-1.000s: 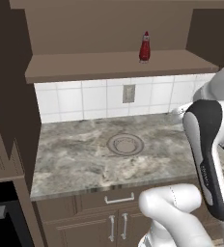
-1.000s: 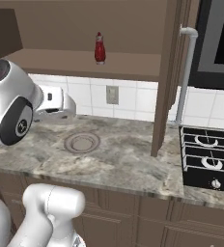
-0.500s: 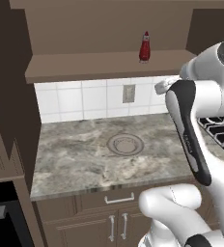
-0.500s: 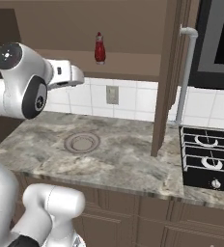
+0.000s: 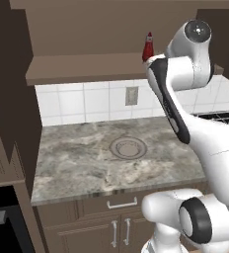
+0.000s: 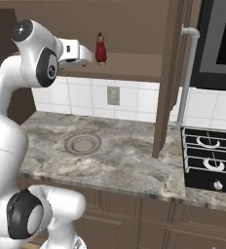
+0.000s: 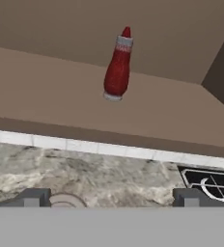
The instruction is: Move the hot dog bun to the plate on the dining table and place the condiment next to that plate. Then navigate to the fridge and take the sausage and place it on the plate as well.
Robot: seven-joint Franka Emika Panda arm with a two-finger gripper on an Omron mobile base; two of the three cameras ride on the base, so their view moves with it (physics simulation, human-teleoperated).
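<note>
The condiment (image 5: 148,47) is a small red squeeze bottle with a pointed cap, standing upright on a brown wall shelf (image 5: 82,67). In the right base view the condiment (image 6: 101,48) stands just right of my gripper (image 6: 89,56), which is raised to shelf height a short way from it. In the hand view the condiment (image 7: 118,67) sits ahead and above centre, well beyond my gripper (image 7: 111,198). The two dark fingertips (image 7: 34,197) stand far apart with nothing between them, so the gripper is open.
Below the shelf runs a grey marble wall counter (image 5: 82,163) with a round shallow grey dish (image 5: 128,147) on it and a white tiled backsplash (image 6: 134,99). A gas hob (image 6: 210,160) lies to the right, past a brown cabinet wall (image 6: 166,73).
The arm has swung up from counter level to shelf height, bringing the open gripper close to the red bottle. The bottle and the dish have not moved.
</note>
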